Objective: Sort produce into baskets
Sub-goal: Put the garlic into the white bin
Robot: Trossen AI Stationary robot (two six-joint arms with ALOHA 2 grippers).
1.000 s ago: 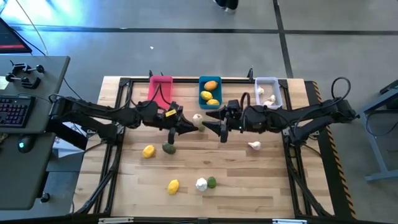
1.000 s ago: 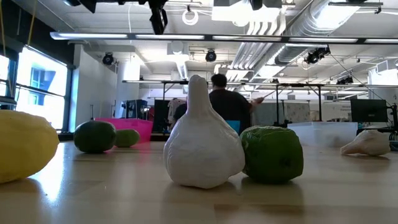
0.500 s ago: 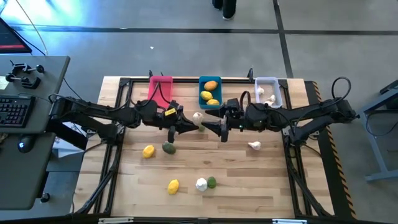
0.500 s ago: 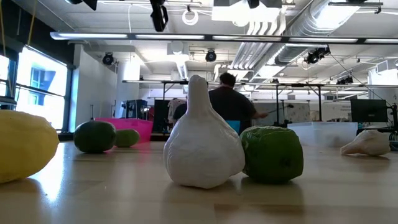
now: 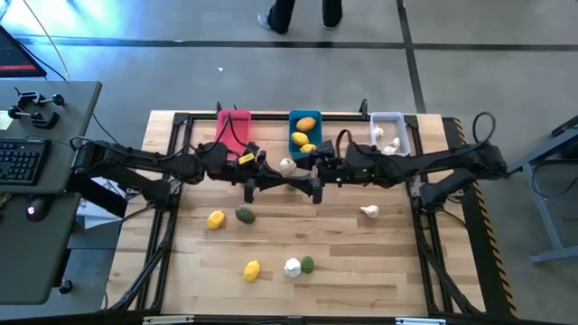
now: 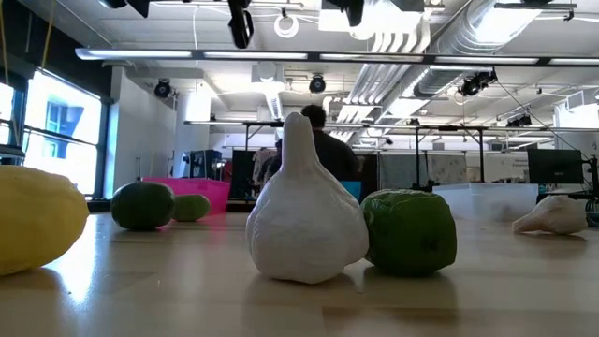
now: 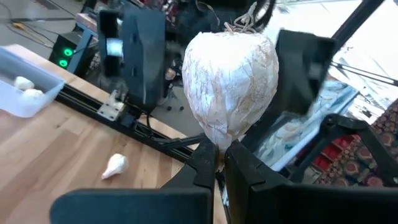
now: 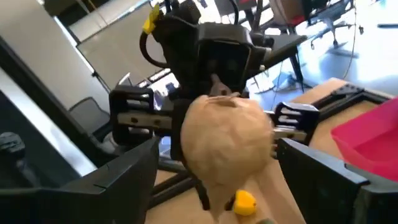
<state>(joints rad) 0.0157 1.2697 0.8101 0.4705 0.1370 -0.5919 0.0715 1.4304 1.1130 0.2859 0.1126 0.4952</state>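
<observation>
Clearly a hand-over is under way: the left pincer (image 5: 271, 180) is clamped on the thin stem end of a white garlic (image 7: 231, 87), holding it in the air over the middle of the worktop (image 5: 343, 244), just in front of the blue basket (image 5: 304, 133). The right pincer (image 5: 305, 178) faces it from the other side with its fingers (image 8: 134, 168) spread wide, one on each side of the bulb, and in the right wrist view the garlic sits between them without the pads visibly touching it.

So the step in hand, as I judge it, is passing this garlic from left arm to right, since the pale basket (image 5: 389, 133) with garlic already in it stands on the right arm's side of the worktop's far edge. The next move calls for the right pincer to close on the round body of the bulb and get a firm hold before the left lets go of the stem; the bulb is wide and smooth, so a centred grip matters, or it could squirt out.

Farther out, the pink basket (image 5: 233, 127) stands at the far left of the row. Loose on the worktop lie another garlic (image 5: 368, 211) near the right arm, a lemon (image 5: 215, 219) and a green fruit (image 5: 244, 215) below the left arm, and near the front edge a lemon (image 5: 252, 269), a garlic (image 5: 292, 267) and a green fruit (image 5: 308, 264) close together. A good deal of sorting looks left to do.
</observation>
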